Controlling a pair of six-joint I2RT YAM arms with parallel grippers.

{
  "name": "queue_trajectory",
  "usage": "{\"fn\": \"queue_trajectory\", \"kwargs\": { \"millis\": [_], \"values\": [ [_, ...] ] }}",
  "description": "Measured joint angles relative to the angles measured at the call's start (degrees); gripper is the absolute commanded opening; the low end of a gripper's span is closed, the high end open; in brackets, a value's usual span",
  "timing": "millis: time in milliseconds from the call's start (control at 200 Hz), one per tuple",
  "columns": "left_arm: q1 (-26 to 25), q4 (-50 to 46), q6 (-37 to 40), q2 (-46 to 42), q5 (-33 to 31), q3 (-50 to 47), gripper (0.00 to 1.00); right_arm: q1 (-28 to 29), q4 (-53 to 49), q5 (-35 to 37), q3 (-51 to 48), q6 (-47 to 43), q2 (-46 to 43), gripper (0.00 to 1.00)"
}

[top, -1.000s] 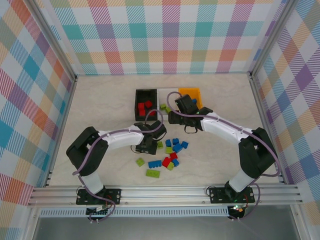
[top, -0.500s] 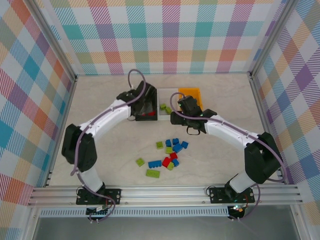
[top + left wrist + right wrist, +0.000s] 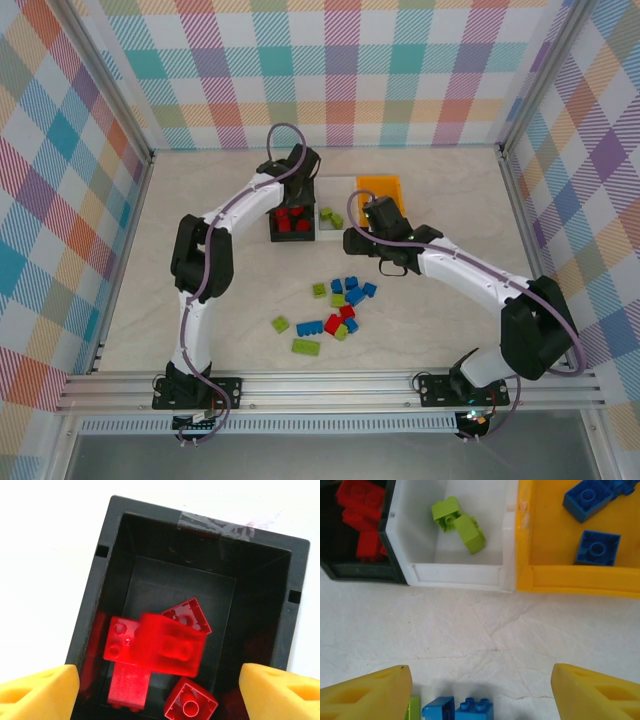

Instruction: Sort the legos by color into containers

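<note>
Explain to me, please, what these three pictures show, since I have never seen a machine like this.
A left arm and a right arm, both robots, are bolted to a table and sort toy bricks by colour. The wide picture looks down from above and behind; the other two come from wrist cameras, where the yellow shapes are each hand's fingers. The left hand hangs open over the black bin of red bricks; one looks blurred, untouched by the fingers. The right hand, also open, is above the table just short of the bins. The white bin holds two green bricks, the orange bin blue bricks. A mixed pile waits on the table. Nothing is held.
</note>
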Motion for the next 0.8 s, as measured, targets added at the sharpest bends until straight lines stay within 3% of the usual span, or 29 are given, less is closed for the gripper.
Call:
{"fn": "queue_trajectory", "kwargs": {
  "millis": [130, 265, 550, 800],
  "values": [
    [-0.1, 1.8, -1.2, -4.2, 1.4, -4.4, 1.0, 1.4, -0.1, -3.8, -0.9, -0.5, -0.2, 0.76],
    [-0.2, 5.2, -2.9, -19.1, 1.7, -18.2, 1.0, 7.1, 0.0, -7.1, 0.2, -1.6, 1.8, 0.77],
    [-0.1, 5.1, -8.7, -57.0, -5.8, -42.2, 1.0, 21.7, -0.1, -10.1, 11.5, -3.7, 19.6, 0.76],
    [0.2, -1.6, -13.3, -71.4, -11.1, -53.9, 1.0, 28.7, -1.9, -9.8, 19.5, -5.6, 29.9, 0.73]
  ]
}}
